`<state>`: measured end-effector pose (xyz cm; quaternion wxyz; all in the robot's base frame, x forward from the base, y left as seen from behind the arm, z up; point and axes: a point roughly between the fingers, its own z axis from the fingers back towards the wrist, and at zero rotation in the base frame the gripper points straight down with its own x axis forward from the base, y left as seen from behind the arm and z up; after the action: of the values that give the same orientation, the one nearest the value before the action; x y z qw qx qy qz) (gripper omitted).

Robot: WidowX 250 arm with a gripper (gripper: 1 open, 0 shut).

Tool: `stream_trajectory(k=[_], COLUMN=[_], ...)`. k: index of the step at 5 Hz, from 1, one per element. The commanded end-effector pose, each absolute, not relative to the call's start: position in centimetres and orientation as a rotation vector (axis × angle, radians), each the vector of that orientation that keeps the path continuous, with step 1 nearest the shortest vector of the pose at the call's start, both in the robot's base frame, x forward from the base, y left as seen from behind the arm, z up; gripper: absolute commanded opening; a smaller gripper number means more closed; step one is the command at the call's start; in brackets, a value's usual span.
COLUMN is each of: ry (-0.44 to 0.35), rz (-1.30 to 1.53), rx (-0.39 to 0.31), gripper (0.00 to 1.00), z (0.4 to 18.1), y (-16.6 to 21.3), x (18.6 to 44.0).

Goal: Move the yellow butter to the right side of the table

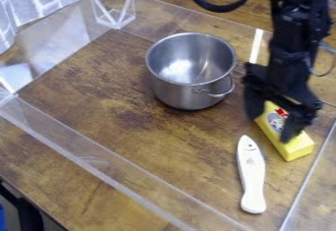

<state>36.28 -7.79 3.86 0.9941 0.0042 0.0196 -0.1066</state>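
The yellow butter (296, 143) lies flat on the dark wood-grain table (98, 92), close to the right rim, its red-and-white label partly hidden behind the fingers. My gripper (278, 117) points down over the butter's left end, just right of the steel pot. The jaws stand open and nothing is held between them. Whether a finger touches the block cannot be told.
A steel pot (192, 70) stands at the table's middle back, close to the gripper's left side. A white spatula-like utensil (251, 174) lies in front of the butter. Clear plastic walls (79, 151) rim the table.
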Motion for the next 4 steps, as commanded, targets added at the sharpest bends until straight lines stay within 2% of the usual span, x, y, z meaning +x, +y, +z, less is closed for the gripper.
stream_trajectory(k=[1, 2, 3, 4], ry=[-0.061, -0.103, -0.103, -0.081], rz=[-0.139, -0.102, -0.072, -0.066], rx=[0.032, 0.043, 0.044, 0.044], gripper=[1.0, 1.0, 1.0, 1.0], z=[8.9, 11.2, 11.5, 10.7], y=[-5.0, -2.9, -1.8, -1.6], x=[36.4, 36.5, 36.4, 36.3])
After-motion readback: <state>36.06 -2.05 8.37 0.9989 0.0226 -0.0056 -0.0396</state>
